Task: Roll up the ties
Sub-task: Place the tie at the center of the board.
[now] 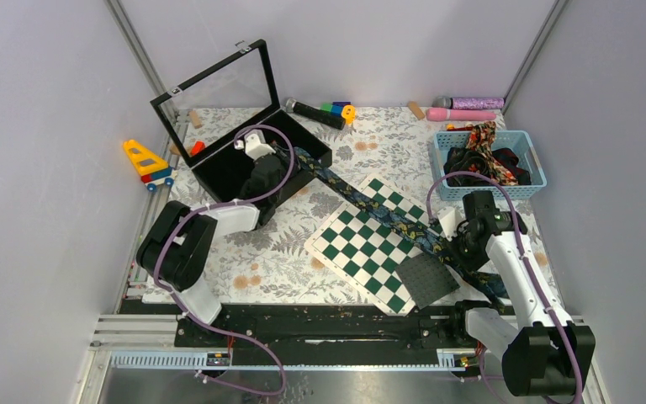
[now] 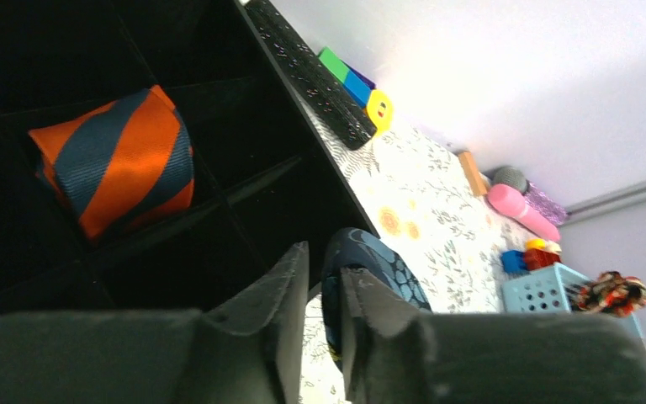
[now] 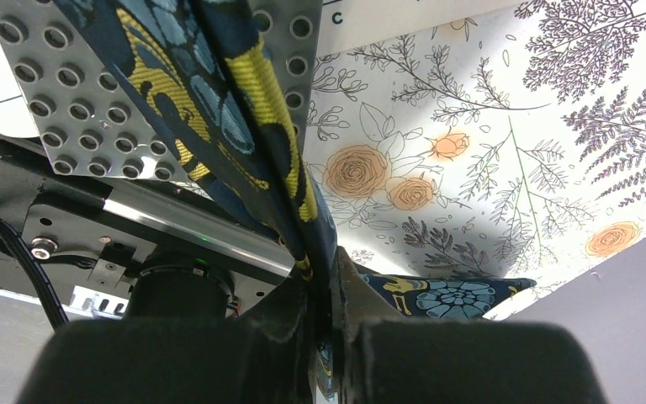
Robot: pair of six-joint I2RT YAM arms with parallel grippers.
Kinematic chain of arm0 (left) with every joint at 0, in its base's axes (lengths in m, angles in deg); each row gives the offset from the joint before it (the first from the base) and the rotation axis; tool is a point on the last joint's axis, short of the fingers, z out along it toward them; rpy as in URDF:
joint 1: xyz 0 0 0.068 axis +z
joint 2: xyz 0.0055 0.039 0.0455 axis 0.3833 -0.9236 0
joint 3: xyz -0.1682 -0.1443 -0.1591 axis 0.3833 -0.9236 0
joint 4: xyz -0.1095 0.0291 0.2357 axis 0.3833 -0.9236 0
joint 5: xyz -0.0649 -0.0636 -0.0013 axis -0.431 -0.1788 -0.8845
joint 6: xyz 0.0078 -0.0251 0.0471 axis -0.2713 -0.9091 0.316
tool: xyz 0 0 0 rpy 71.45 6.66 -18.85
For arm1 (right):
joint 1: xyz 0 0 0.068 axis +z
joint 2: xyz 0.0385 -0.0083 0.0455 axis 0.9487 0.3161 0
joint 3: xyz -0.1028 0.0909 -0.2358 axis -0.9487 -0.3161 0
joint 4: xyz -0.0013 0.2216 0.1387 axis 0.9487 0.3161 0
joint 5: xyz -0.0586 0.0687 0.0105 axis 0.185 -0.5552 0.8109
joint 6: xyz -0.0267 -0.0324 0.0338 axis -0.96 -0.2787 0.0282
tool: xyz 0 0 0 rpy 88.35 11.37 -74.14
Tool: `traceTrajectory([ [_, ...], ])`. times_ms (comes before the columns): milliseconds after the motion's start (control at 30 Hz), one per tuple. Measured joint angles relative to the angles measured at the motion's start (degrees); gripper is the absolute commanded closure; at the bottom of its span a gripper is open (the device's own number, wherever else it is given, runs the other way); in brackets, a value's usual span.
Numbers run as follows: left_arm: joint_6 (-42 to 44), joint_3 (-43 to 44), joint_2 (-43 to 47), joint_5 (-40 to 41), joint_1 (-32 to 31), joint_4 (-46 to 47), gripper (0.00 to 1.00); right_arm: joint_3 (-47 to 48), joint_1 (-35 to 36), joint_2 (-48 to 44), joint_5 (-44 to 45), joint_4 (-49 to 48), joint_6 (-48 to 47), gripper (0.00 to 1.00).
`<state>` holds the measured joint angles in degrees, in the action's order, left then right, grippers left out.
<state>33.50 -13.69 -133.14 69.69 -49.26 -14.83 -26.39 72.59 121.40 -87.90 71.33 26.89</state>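
A dark navy tie [image 1: 391, 217] with blue and yellow print stretches from the black box's [image 1: 219, 172] right edge across the chequered board [image 1: 357, 248] to my right gripper [image 1: 464, 246]. The right gripper [image 3: 330, 295] is shut on this tie [image 3: 219, 93] near its wide end. My left gripper [image 1: 276, 164] hovers over the box's right side. Its jaws [image 2: 324, 286] stand narrowly apart. The tie's narrow end [image 2: 387, 261] curls over the right finger [image 2: 370, 311], with a gap to the left finger. A rolled orange and dark striped tie [image 2: 118, 168] sits in a box compartment. Other ties [image 1: 484, 151] lie in the blue basket.
The box's glass lid [image 1: 219, 84] stands open. A grey studded plate [image 1: 427, 279] lies at the board's near corner. The blue basket [image 1: 532, 172] stands at right. A toy truck [image 1: 147, 164] lies at the left edge; a black microphone [image 1: 315, 114], coloured blocks [image 1: 338, 108] and pink and purple microphones [image 1: 463, 114] lie along the back.
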Motion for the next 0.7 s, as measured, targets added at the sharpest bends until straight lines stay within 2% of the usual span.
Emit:
traceTrajectory([
  [267, -4.52, 0.0, -0.83, -8.96, 1.16, 3.28, 0.84, 0.0, -0.02, 0.83, 1.27, 0.22, 0.42, 1.0],
  [533, -2.43, -0.09, -1.11, -9.22, -3.8, 3.63, 0.81, 0.02, -0.02, 2.73, 3.32, 1.66, 1.11, 1.0],
  [700, -2.27, -0.17, -1.95, -8.35, -4.11, 3.52, 0.76, 0.02, -0.02, 3.89, 3.63, 1.9, 1.53, 0.87],
])
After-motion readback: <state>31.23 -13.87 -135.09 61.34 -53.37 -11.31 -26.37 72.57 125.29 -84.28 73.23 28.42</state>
